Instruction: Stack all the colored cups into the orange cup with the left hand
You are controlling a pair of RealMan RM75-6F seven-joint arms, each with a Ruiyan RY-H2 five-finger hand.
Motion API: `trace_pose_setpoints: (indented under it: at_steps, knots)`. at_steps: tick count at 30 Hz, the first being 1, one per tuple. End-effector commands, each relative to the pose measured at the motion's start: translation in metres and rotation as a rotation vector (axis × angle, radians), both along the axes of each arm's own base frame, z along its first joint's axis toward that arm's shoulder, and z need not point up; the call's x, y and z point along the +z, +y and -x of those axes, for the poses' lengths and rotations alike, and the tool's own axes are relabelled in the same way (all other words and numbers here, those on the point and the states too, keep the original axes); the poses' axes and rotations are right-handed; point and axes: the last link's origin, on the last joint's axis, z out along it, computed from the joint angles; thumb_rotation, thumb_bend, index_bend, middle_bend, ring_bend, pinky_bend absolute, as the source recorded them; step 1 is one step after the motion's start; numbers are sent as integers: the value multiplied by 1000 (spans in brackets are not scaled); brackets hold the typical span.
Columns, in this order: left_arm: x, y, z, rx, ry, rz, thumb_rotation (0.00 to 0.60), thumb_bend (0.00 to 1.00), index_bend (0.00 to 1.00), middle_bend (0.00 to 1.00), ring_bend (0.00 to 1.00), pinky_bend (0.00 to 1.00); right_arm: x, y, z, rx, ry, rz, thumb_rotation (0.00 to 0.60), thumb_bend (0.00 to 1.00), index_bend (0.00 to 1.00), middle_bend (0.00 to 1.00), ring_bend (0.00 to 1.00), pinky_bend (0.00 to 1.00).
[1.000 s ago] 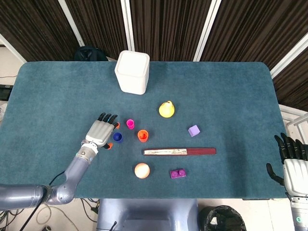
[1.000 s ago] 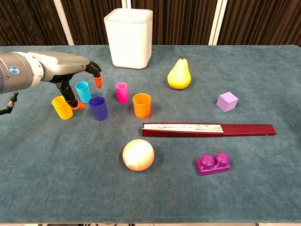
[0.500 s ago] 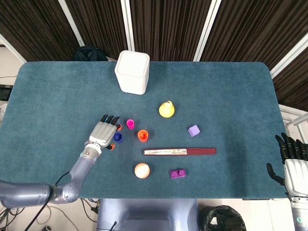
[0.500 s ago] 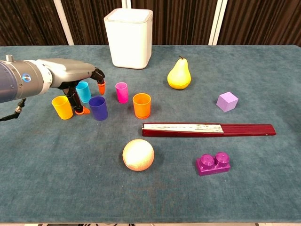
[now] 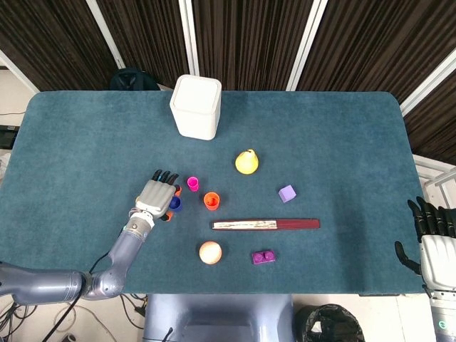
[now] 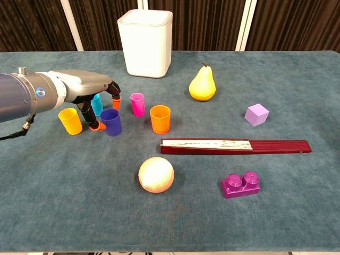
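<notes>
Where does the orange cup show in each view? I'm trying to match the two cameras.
Head view: orange cup just left of centre, above the left end of the folded fan.
Chest view: orange cup left of centre, right of the pink cup.
Shared landmark: the folded fan.

text: none legible | labels: none | brands: none | numbers: none | signs: none

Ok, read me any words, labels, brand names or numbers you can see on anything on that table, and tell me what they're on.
None can be read.
White bin: plain, no text.
Closed fan: pale mottled marks along it, too blurred to tell whether they are writing.
Left arm: small blue round mark, no letters legible.
</notes>
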Motion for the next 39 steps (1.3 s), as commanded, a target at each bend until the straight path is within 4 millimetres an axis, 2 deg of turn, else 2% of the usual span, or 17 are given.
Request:
trace_pose_setpoints:
  at_steps: [1,14,19,31,39]
  knots:
    - [-1,0,0,-1,3,0,600,251,398,88,0,0,0,0,0,0,0,1,600,430,36,0,64,0]
    - [1,3,-3,0,0,-12,600,336,471,92,0,0,0,0,0,-3,1,6,600,430,36,0,63,0]
    - [3,2,-7,-11,-10,-14,600,339,473,93,0,0,0,0,0,-4,0,9,600,429,36,0,63,0]
    - [29,-4,-60,-139,-128,-68,600,339,475,95,0,0,2,0,1,-13,-8,15,600,430,36,0,63,0]
    - [30,-7,-86,-155,-188,-76,600,339,475,95,0,0,7,0,6,-33,-18,33,600,430,36,0,63,0]
